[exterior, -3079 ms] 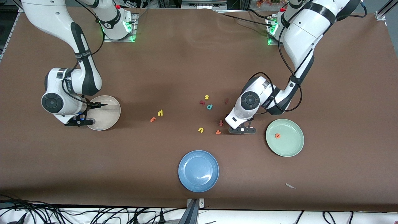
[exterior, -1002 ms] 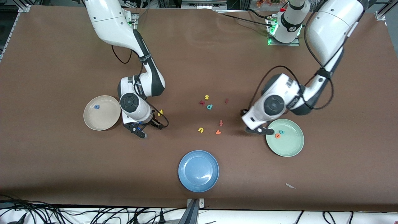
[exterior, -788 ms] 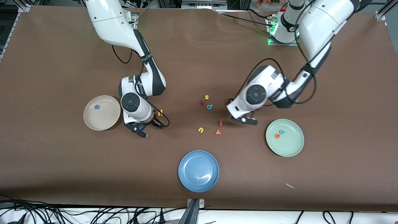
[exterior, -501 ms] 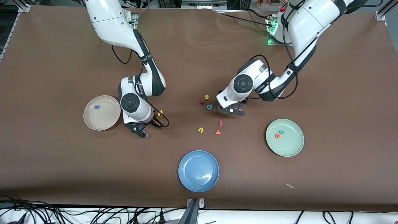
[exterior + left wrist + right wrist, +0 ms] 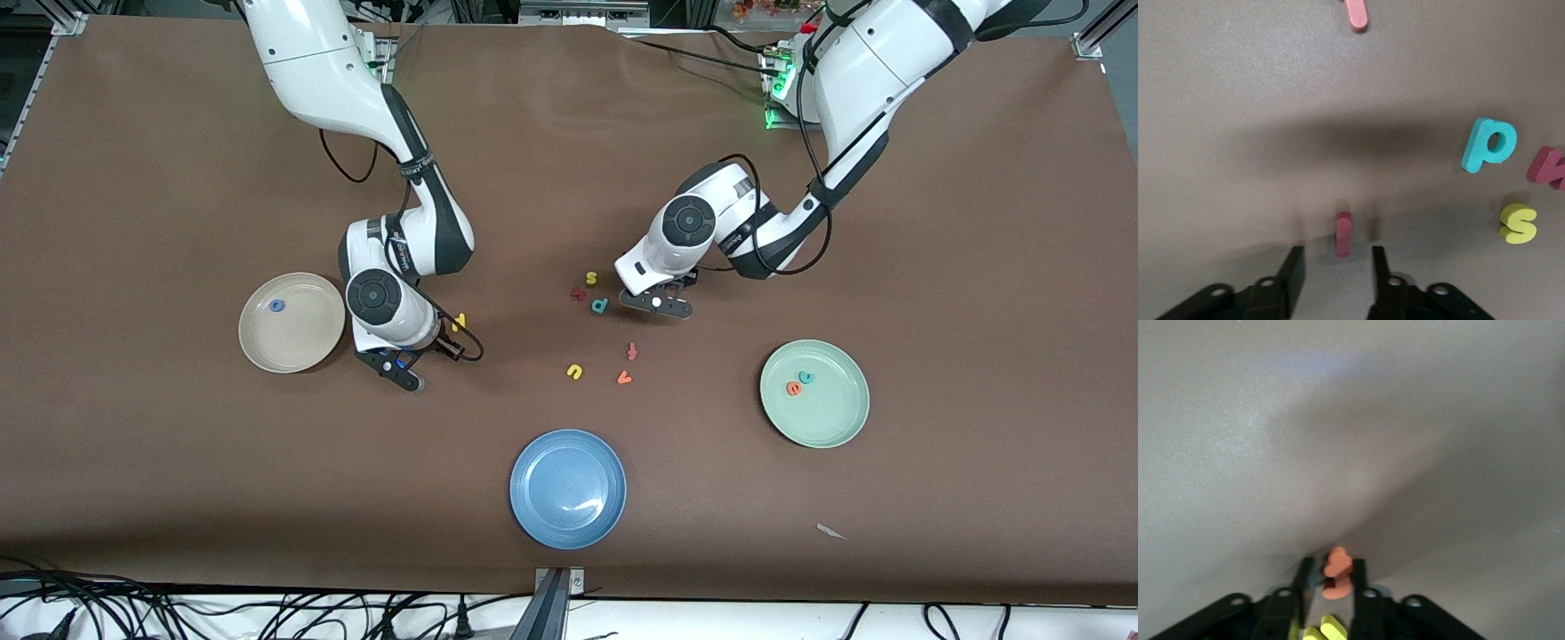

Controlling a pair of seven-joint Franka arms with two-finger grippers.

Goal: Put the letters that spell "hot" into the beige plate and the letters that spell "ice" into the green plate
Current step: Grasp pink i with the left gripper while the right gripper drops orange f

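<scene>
My right gripper (image 5: 422, 358) is low on the table beside the beige plate (image 5: 302, 345), shut on the orange t (image 5: 1336, 577). The yellow h (image 5: 459, 321) lies right by it. The blue o (image 5: 276, 306) lies in the beige plate. My left gripper (image 5: 1337, 252) is down at the letter cluster, open, one finger on each side of the dark red i (image 5: 1343, 230), with a gap at each side. From the front, the left gripper (image 5: 656, 304) hides the i. The green plate (image 5: 831, 422) holds the teal c (image 5: 806, 377) and the orange e (image 5: 793, 388).
Loose letters lie mid-table: a teal p (image 5: 600, 306), a yellow s (image 5: 590, 278), a dark red curved letter (image 5: 579, 292), a yellow u (image 5: 574, 372), an orange v (image 5: 624, 378) and a red-orange letter (image 5: 632, 351). A blue plate (image 5: 567, 511) sits nearest the front camera.
The left arm swung from the green plate, where the teal c now lies, to the dark red i and narrowed its jaws. The right gripper closed on the orange t.
</scene>
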